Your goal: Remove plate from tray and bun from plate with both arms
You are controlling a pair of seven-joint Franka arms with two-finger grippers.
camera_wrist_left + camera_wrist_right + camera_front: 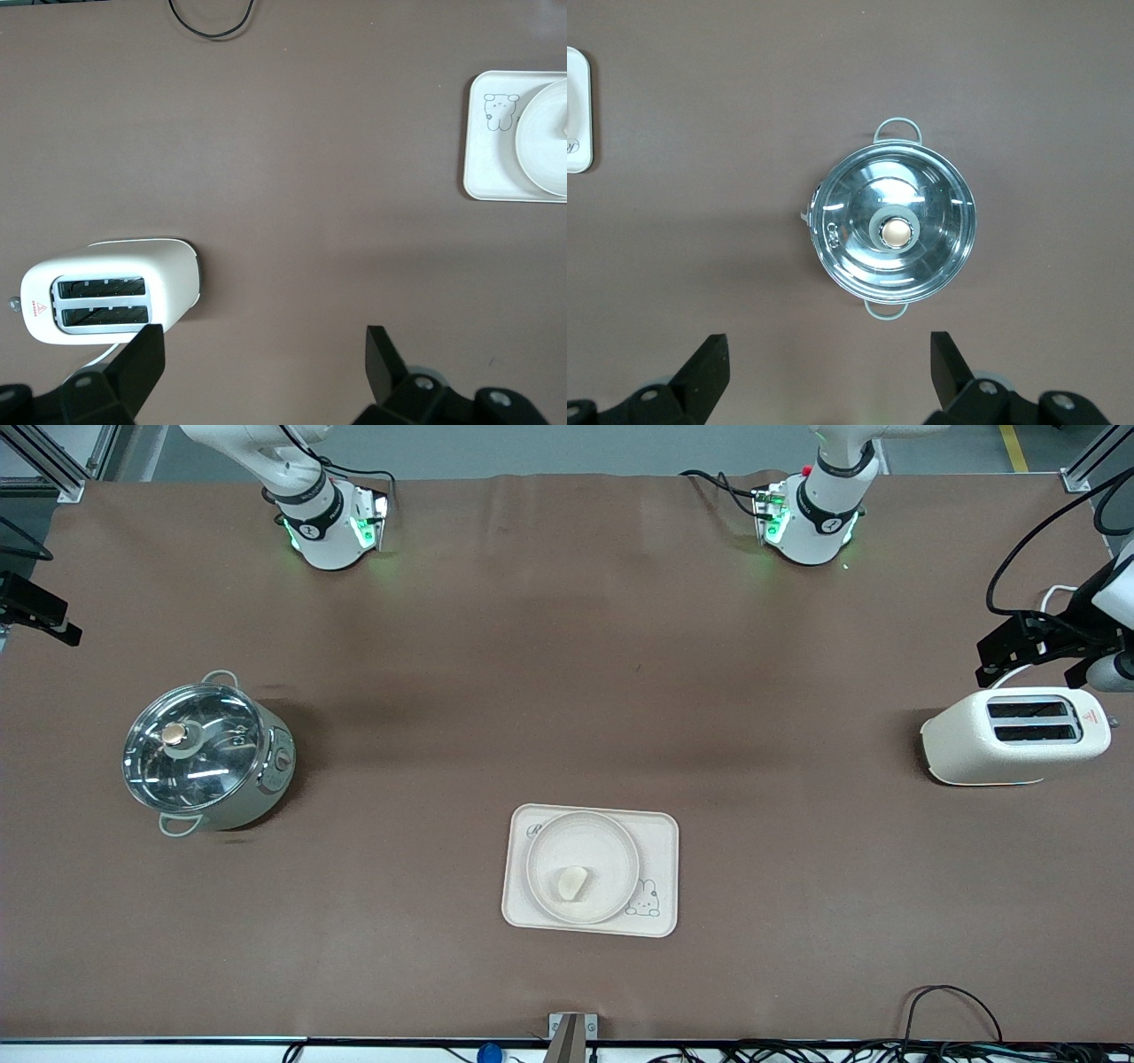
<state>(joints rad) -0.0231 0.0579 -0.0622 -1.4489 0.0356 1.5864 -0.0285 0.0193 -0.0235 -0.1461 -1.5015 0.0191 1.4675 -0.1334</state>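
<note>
The round cream plate [605, 840] lies on the rectangular rabbit tray [660, 837], near the front camera at mid-table. The small pale bun [571, 882] lies on the plate. Part of the plate [540, 146] and the tray [489, 155] show in the left wrist view. My left gripper [264, 354] is open and empty, up in the air beside the toaster [106, 292]; it also shows in the front view [997, 660]. My right gripper [830, 359] is open and empty, up in the air by the pot [895, 232]; it shows partly at the edge of the front view [53, 624].
A steel pot with a glass lid [208, 753] stands toward the right arm's end of the table. A cream toaster [1019, 735] stands toward the left arm's end. Cables [948, 1001] lie along the table edge nearest the front camera.
</note>
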